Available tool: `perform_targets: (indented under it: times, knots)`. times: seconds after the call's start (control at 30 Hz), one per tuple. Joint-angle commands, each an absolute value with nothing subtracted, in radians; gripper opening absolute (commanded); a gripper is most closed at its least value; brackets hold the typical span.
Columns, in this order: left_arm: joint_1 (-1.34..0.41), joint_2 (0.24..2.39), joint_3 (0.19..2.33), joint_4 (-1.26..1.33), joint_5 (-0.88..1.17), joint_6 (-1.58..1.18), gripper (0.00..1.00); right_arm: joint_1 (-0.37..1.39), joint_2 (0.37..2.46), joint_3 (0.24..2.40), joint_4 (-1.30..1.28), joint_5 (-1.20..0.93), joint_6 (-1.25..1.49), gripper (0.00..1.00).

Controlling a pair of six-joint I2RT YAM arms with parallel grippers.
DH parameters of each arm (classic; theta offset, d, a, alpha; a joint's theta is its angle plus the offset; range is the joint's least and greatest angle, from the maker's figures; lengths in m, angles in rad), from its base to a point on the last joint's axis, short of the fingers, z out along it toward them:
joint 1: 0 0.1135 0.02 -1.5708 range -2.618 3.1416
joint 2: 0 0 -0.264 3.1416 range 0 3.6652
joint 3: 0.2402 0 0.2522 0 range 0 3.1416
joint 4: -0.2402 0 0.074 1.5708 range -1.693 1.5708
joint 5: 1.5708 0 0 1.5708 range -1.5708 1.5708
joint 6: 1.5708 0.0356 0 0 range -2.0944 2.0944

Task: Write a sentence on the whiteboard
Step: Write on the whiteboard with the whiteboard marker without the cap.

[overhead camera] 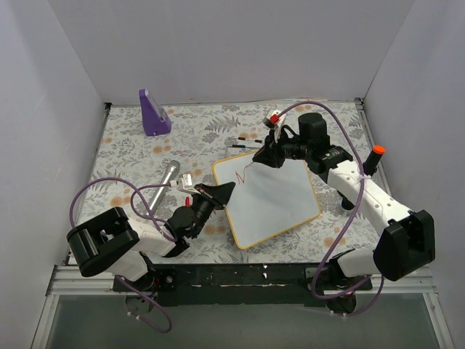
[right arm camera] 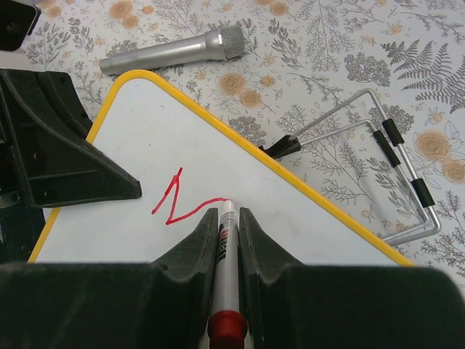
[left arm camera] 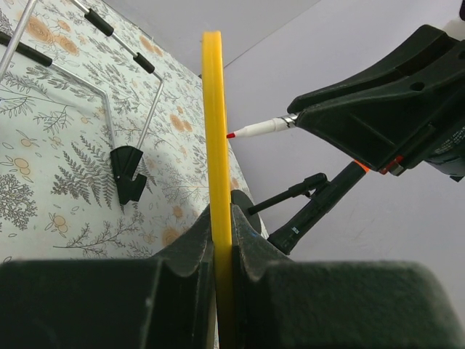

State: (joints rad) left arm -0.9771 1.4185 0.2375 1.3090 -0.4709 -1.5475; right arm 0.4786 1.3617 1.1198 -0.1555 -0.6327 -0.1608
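The whiteboard [overhead camera: 272,200], white with a yellow frame, lies tilted in the middle of the floral table. My left gripper [overhead camera: 220,193] is shut on its left edge. In the left wrist view the yellow frame [left arm camera: 212,131] stands edge-on between the closed fingers of the left gripper [left arm camera: 221,212]. My right gripper [overhead camera: 263,155] is shut on a red marker [right arm camera: 226,247] whose tip touches the board [right arm camera: 145,131]. Of the sentence, only a red zigzag like an "N" [right arm camera: 178,202] shows, near the board's upper left corner [overhead camera: 243,174].
A silver microphone [overhead camera: 163,182] lies left of the board. A purple stand [overhead camera: 154,113] is at the back left. A wire holder [overhead camera: 247,140] lies behind the board. An orange-topped black post [overhead camera: 375,160] stands at the right. White walls enclose the table.
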Motion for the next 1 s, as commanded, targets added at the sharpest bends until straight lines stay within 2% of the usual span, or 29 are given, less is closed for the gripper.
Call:
perform_targets:
  times: [0.0,0.3,0.97]
  knots:
    - [-0.983,1.419,0.229,1.491,-0.466,-1.471,0.00,0.445,1.303,1.170,-0.140,-0.696,-0.160,0.01]
    - [-0.983,1.425,0.227,1.511,-0.453,-1.468,0.00,0.440,1.194,1.071,-0.221,-0.891,-0.238,0.01]
    - [-0.983,1.434,0.213,1.552,-0.451,-1.465,0.00,0.439,1.198,1.026,-0.175,-0.835,-0.247,0.01]
